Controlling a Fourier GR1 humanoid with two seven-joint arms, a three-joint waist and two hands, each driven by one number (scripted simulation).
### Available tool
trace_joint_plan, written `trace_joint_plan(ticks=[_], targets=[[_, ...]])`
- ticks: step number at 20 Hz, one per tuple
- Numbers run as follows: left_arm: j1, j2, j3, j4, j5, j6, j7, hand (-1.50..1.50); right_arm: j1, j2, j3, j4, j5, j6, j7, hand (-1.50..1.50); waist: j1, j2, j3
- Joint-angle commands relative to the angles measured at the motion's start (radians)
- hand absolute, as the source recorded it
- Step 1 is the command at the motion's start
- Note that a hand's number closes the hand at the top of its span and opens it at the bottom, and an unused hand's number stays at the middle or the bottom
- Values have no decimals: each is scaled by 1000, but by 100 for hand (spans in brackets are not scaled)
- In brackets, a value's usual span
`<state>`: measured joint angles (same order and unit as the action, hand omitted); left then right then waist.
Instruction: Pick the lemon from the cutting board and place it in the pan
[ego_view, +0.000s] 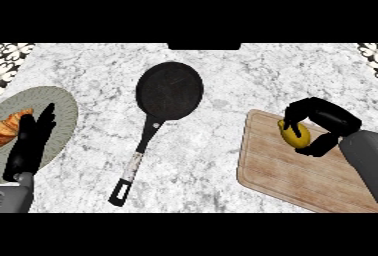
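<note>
A marble counter (221, 165) seen from steeply above. At the right, a wooden cutting board (295, 172) lies at a slight angle. The right hand (321, 125) reaches over the board's upper part, its black fingers and thumb curled round a yellow lemon (297, 135), which sits above the board's top left area; it is hard to tell whether the lemon touches the wood. In the middle of the counter lies a black pan (170, 90), round bowl toward the top, its long handle (136, 160) running down and to the left. The pan is well apart from the board. At the left edge sits a pale green plate (63, 107) with a croissant (11, 127) on it. The left hand (29, 145) rests over the plate's lower part, fingers straight and pointing up, holding nothing.
</note>
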<state>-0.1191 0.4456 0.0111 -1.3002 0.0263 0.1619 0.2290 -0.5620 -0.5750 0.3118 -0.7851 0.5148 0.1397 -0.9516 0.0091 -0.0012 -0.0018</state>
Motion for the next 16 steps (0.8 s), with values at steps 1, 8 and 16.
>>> trace_joint_plan(ticks=[1,8,16], targets=[[25,10,18,6,5,-6,-8,0,18,-6,28,9,97,-61,261,150,-13,-6,-1],[22,12,25,-3,8,-7,5,0,13,43,41,-15,207,-104,798,150,-29,-13,-2],[31,8,37,-19,4,-6,6,0,26,95,-66,-450,138,-255,876,150,-34,-12,1]])
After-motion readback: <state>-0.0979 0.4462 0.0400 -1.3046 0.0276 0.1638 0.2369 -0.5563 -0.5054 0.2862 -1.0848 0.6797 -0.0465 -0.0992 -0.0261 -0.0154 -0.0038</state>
